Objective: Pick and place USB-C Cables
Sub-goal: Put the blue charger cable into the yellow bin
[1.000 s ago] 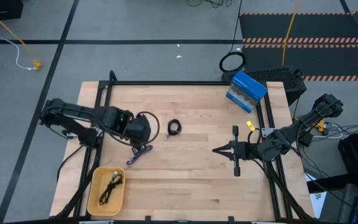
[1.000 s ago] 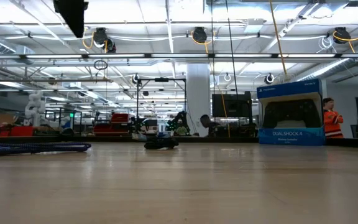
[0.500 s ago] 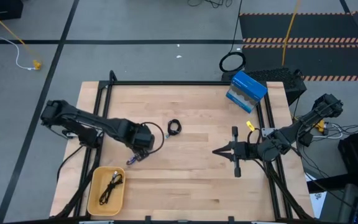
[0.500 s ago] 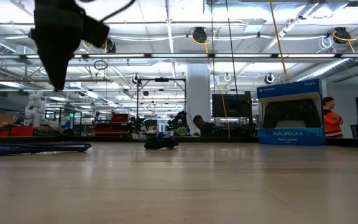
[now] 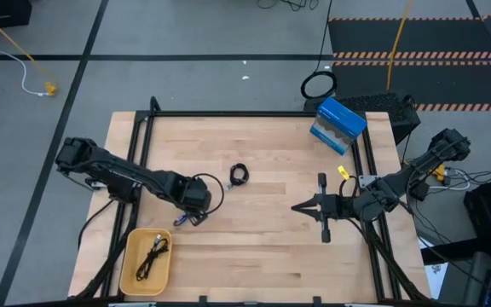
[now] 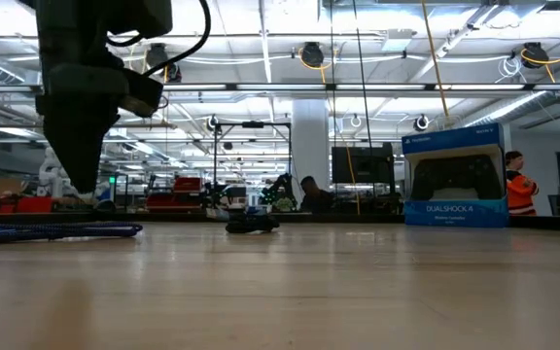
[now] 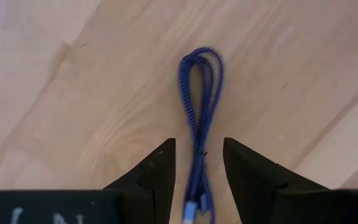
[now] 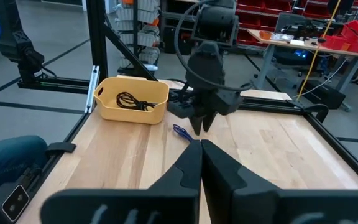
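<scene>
Lowered since a second ago, the left tool point(image 5: 193, 215) now stands over the purple cable point(image 7: 201, 118), its fingers point(image 7: 160, 171) parted on either side of the bundle but not closed on it. That cable lies flat on the worktop point(image 5: 262, 247), close to the yellow bin point(image 5: 130, 264), which holds a loose black cable point(image 5: 153, 253). A tight black coil point(image 5: 239, 175) sits on the wood further up, near the middle. Well apart, the right tool point(image 5: 301, 205) waits over the worktop's right side with its fingers pressed together, holding nothing. A blue box point(image 5: 338, 124) stands at the far right corner.
</scene>
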You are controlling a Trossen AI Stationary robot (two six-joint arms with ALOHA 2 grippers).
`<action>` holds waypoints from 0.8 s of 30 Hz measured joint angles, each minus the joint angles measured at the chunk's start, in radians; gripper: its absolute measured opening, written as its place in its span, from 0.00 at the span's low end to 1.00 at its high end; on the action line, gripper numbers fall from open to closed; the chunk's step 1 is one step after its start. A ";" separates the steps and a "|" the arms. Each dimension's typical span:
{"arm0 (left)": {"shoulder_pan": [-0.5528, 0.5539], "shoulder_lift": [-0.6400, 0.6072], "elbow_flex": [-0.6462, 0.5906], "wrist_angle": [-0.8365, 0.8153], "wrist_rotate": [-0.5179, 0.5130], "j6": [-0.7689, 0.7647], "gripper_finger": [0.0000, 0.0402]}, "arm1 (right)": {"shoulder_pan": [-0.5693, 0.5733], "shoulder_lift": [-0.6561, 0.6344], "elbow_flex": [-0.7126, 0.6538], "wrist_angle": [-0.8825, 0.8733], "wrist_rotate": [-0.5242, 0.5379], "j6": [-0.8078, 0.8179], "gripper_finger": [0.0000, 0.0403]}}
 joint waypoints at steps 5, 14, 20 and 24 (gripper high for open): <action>-0.006 0.000 -0.049 0.078 -0.005 -0.017 0.34 | 0.000 0.000 0.000 0.000 0.000 0.000 0.00; -0.033 0.000 -0.087 0.088 -0.017 -0.036 0.38 | 0.000 0.000 0.000 0.000 0.000 0.000 0.00; -0.053 0.000 -0.088 0.102 -0.037 -0.035 0.48 | 0.000 0.000 0.000 0.000 0.000 0.000 0.00; -0.066 0.000 -0.088 0.110 -0.045 -0.032 0.50 | 0.000 0.000 0.000 0.000 0.000 0.000 0.00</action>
